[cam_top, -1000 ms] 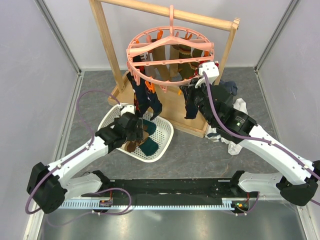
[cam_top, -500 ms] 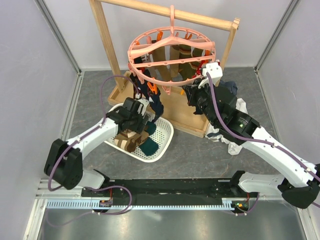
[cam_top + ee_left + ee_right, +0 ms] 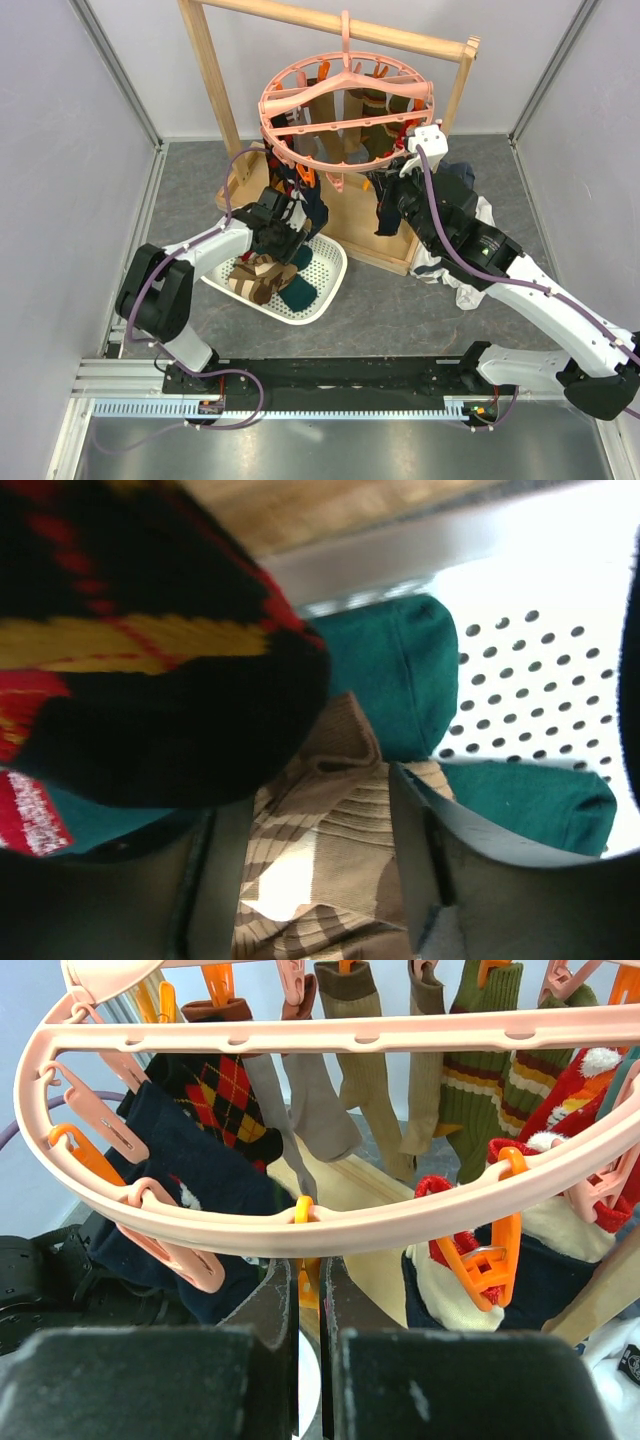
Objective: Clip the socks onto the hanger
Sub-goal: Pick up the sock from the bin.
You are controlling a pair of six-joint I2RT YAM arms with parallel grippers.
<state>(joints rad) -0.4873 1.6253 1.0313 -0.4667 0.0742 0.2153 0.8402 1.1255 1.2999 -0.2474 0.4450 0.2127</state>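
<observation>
The pink ring hanger (image 3: 345, 110) hangs from the wooden rack with several socks clipped on it. My right gripper (image 3: 393, 190) is at the ring's near rim (image 3: 400, 1230), shut on an orange clip (image 3: 310, 1278) that hangs under the rim. My left gripper (image 3: 285, 238) is over the white basket below the ring's left side, closing on a brown-striped sock (image 3: 256, 278). The left wrist view shows the sock (image 3: 330, 860) between the fingers (image 3: 420, 860), and a hanging black argyle sock (image 3: 150, 660) close to the camera. Dark teal socks (image 3: 298, 294) lie in the basket and also show in the left wrist view (image 3: 400, 670).
A white mesh basket (image 3: 328, 272) sits on the floor in front of the wooden rack frame (image 3: 212, 80). White and grey garments (image 3: 470, 285) lie under my right arm. Grey walls close in on both sides.
My left arm has swung from the basket's left edge down and right, closing on the brown-striped sock. My right gripper has stayed at the ring's rim.
</observation>
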